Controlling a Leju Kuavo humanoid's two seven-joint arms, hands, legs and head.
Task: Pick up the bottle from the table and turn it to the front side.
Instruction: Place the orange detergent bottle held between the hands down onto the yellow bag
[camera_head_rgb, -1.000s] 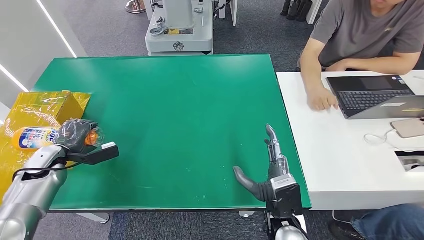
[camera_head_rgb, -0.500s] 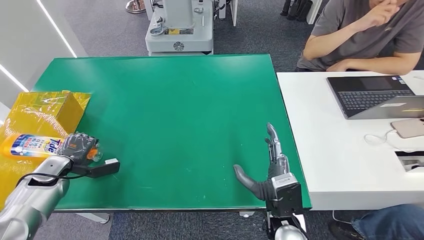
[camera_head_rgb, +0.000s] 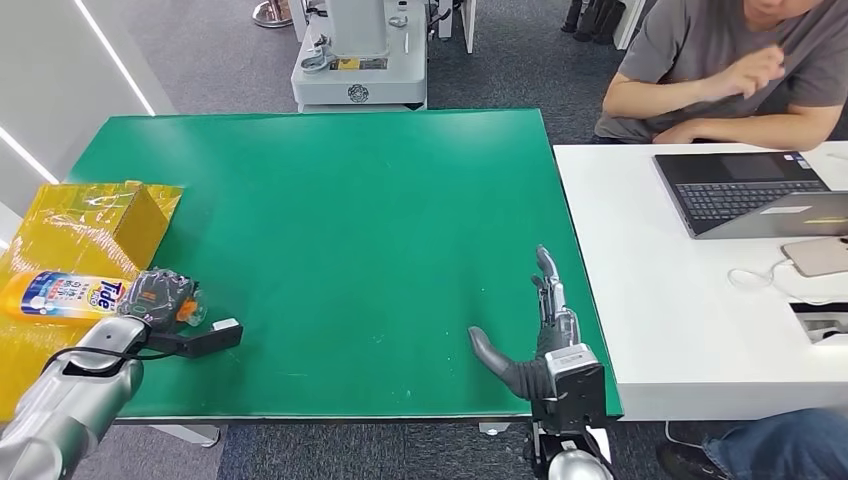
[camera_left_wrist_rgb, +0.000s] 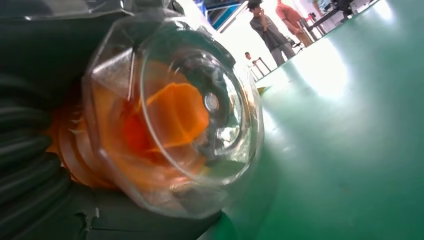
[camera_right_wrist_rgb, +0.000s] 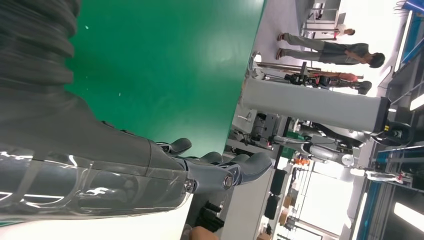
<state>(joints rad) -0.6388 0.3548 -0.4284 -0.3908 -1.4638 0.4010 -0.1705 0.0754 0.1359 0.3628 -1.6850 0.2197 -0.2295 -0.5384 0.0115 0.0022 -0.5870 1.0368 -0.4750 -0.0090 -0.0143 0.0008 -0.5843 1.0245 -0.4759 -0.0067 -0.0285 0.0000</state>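
Note:
A yellow-orange Tide bottle (camera_head_rgb: 65, 296) with a blue label lies sideways at the table's left edge, over a yellow box. My left hand (camera_head_rgb: 155, 294) grips its neck end; the clear cap over an orange spout (camera_left_wrist_rgb: 175, 120) faces the left wrist camera, with the dark fingers (camera_left_wrist_rgb: 30, 165) wrapped behind it. My right hand (camera_head_rgb: 535, 335) is open near the front right of the green table (camera_head_rgb: 370, 220), fingers straight and thumb spread, holding nothing. Its fingers (camera_right_wrist_rgb: 220, 172) reach out past the table edge in the right wrist view.
A yellow box (camera_head_rgb: 95, 215) sits at the table's left edge. A white table (camera_head_rgb: 680, 300) on the right carries a laptop (camera_head_rgb: 750, 190) and a phone (camera_head_rgb: 820, 255); a person (camera_head_rgb: 730, 70) sits behind it. A grey machine base (camera_head_rgb: 358, 60) stands beyond the far edge.
My left hand has drawn the bottle down and slightly nearer, and the Tide label has turned into view. The person lifted a hand off the white table. My right hand has stayed put.

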